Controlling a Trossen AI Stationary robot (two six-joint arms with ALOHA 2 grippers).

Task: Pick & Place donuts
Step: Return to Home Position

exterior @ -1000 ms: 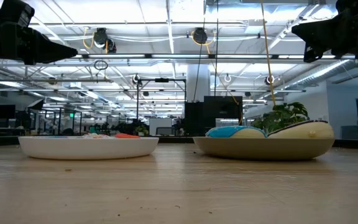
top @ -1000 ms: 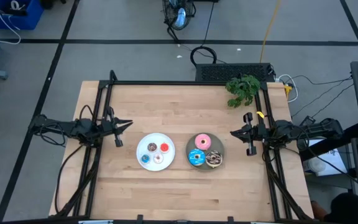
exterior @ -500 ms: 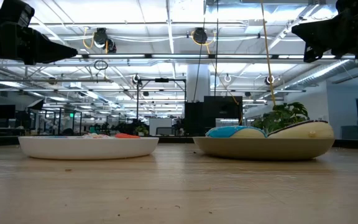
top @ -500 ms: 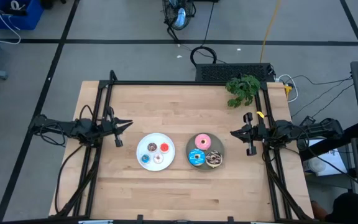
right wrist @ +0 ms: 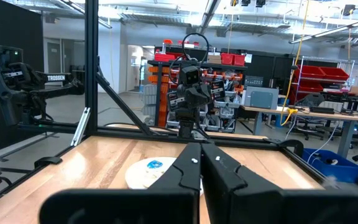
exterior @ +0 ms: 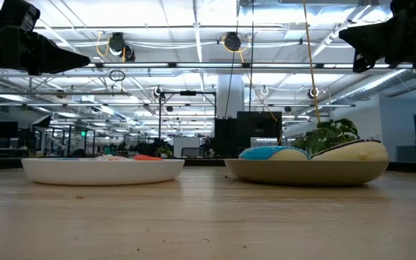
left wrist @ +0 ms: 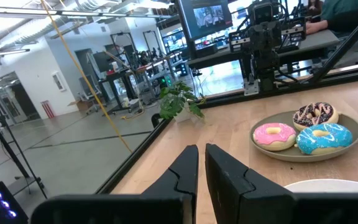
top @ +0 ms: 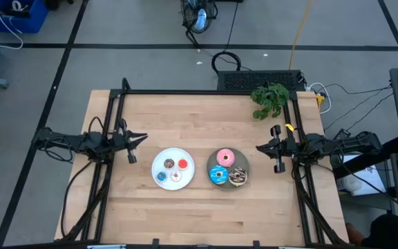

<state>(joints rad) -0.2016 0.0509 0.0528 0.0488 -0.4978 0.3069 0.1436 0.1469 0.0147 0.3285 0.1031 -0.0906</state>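
Wooden tabletop [top: 185, 111] fills the lower middle of the high view, with your arms parked at its sides.

Your left gripper [top: 141, 137] hangs at the table's 9 o'clock edge. Its wrist view shows the jaws drawn to a thin slit, holding nothing. Your right gripper [top: 258, 147] sits at 3 o'clock, jaws meeting at the tips, also empty.

Between them lie two plates, just beside each other. On the white plate [top: 172, 151] you have the tiny brown donut [top: 168, 164] at 10 o'clock, tiny red donut [top: 183, 164] at 2, tiny blue donut [top: 161, 176] at 8 and tiny cream donut [top: 175, 176] at 5. The grey plate [top: 210, 166] carries the pink donut [top: 224, 158] at 12, blue sprinkled donut [top: 218, 174] at 7 and chocolate sprinkled donut [top: 238, 176] at 5.

From table height the white plate's rim hides most of its donuts: only slivers of the tiny ones peek out. The left wrist view cuts the white plate off, and the right gripper's own fingers cover part of it. A plant [top: 270, 99] stands at the table's 1 o'clock corner.
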